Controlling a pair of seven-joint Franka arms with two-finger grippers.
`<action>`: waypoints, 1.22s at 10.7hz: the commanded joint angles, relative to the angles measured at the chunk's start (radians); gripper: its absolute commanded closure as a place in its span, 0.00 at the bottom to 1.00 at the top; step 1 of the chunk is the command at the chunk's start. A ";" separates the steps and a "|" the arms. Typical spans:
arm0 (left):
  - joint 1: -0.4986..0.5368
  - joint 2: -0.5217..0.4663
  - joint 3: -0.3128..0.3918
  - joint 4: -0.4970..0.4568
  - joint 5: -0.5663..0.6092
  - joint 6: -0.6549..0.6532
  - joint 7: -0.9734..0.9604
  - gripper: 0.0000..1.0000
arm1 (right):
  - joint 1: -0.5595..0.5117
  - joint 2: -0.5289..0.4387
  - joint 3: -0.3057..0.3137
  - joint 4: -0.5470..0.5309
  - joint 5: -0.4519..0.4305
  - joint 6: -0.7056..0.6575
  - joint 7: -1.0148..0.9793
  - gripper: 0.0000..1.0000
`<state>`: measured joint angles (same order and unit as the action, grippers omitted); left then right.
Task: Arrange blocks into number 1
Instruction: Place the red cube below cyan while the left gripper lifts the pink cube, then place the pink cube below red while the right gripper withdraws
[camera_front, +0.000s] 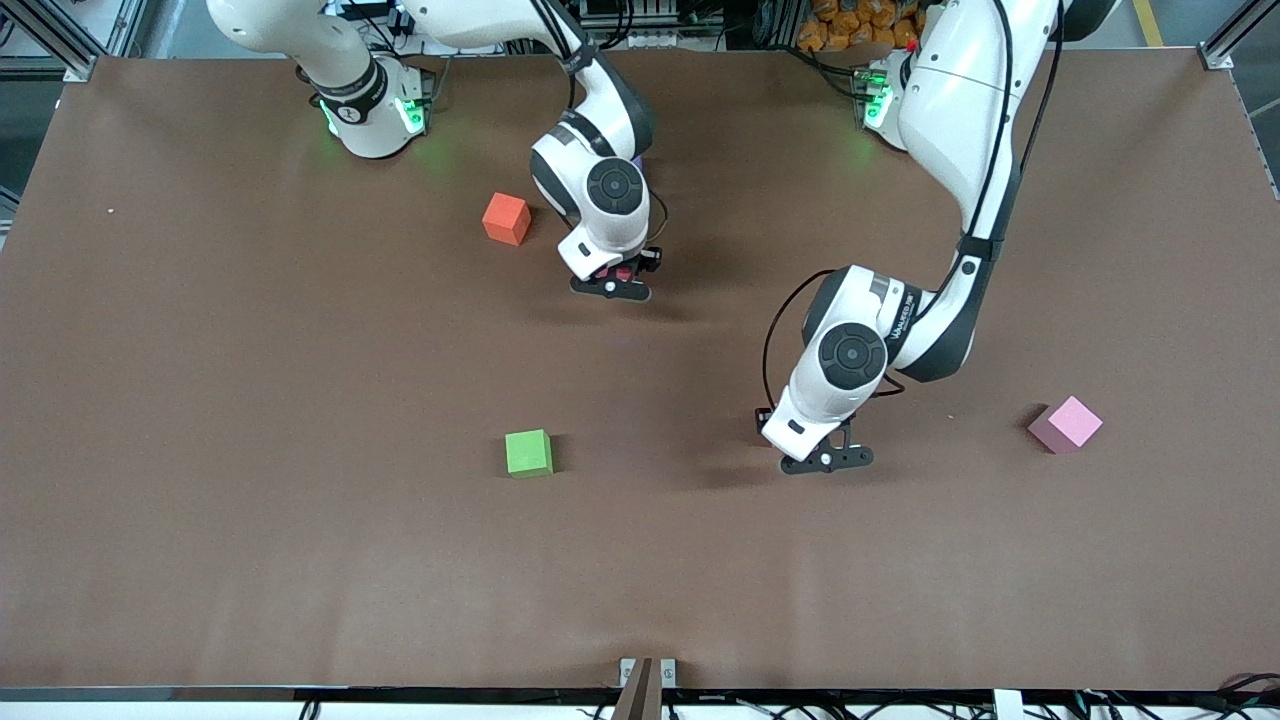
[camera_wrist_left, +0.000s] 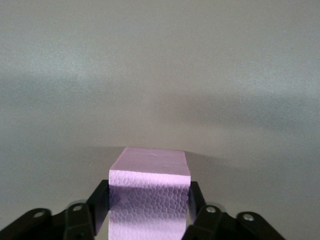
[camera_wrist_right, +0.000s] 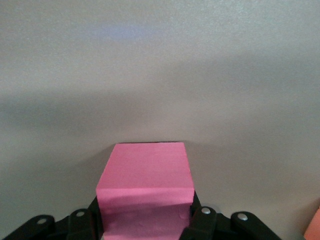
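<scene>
Blocks: foam cubes, equal sides, no long axis. Left gripper (camera_front: 826, 458), over table mid-area toward left arm's end, fingers (camera_wrist_left: 196, 205) closing on lilac-purple block (camera_wrist_left: 150, 200), beaded foam face, top flat and level. Right gripper (camera_front: 612, 287), over table beside orange cube (camera_front: 506, 218), pinching deep-pink block (camera_wrist_right: 145, 195), smooth matte. Green block (camera_front: 528, 452) flat on table, nearer front camera than orange cube. Pale pink block (camera_front: 1066, 424) near left arm's end, turned cornerwise to table edge.
</scene>
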<state>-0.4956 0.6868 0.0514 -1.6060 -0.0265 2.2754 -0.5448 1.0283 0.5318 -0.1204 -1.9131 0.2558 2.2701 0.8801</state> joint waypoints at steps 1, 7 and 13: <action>-0.015 -0.001 0.010 -0.009 -0.026 -0.002 0.020 1.00 | 0.001 -0.038 0.001 -0.038 -0.006 0.009 0.014 0.79; -0.018 -0.016 -0.008 0.001 -0.029 -0.008 0.008 1.00 | -0.008 -0.087 -0.103 -0.024 -0.007 -0.059 0.056 0.00; -0.159 -0.030 -0.013 0.021 -0.078 -0.010 -0.154 1.00 | -0.278 -0.096 -0.255 0.017 -0.003 -0.106 -0.272 0.00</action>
<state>-0.5952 0.6717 0.0257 -1.5890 -0.0813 2.2745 -0.6401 0.8383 0.4487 -0.3856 -1.9082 0.2552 2.1872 0.6920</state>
